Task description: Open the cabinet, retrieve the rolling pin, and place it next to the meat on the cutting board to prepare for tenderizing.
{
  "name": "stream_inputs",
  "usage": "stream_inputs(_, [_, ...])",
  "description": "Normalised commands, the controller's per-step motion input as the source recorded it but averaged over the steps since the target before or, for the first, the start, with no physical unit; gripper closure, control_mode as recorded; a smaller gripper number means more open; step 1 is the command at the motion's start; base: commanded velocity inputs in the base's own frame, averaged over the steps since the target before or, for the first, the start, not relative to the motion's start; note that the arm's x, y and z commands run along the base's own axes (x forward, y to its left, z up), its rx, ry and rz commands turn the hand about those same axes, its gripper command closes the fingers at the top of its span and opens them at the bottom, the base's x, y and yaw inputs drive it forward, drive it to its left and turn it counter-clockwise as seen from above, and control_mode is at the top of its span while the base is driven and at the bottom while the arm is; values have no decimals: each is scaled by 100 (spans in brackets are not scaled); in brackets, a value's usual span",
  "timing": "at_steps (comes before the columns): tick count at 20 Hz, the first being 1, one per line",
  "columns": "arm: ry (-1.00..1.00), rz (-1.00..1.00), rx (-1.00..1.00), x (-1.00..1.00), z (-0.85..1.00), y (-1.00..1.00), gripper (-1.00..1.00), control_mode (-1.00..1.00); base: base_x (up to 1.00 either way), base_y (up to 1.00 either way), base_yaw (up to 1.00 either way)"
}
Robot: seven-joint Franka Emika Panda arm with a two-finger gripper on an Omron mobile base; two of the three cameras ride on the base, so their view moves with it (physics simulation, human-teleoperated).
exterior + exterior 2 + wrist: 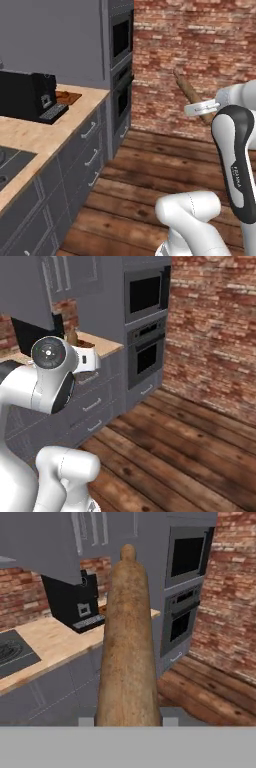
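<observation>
1. Long brown wooden rolling pin (128, 642) gripped by the two-finger gripper (201, 107), up the middle of the hand view, up in the air.
2. Small brown wooden cutting board (68, 97) at upper left of the left base view, on the light wooden counter (30, 135) beside the black coffee machine (27, 95).
3. Small dark reddish meat (63, 94) lying on the board.

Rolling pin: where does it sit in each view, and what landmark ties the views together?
Left base view: rolling pin tilted at centre right, against the brick wall, above the arm.
Right base view: I cannot make it out.
Hand view: long, upright, centre.
Shared landmark: black coffee machine on the counter.
</observation>
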Motion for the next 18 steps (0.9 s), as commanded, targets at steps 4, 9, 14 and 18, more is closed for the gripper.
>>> stream_inputs(4, [0, 0, 0, 0, 0, 0, 100, 100, 25, -23, 48])
stream_inputs(9, [0, 0, 0, 0, 0, 0, 100, 100, 31, -42, 48])
stream_inputs(14, [0, 0, 0, 0, 0, 0, 100, 100, 12, -63, 46])
stream_inputs(18, [0, 0, 0, 0, 0, 0, 100, 100, 0, -84, 40])
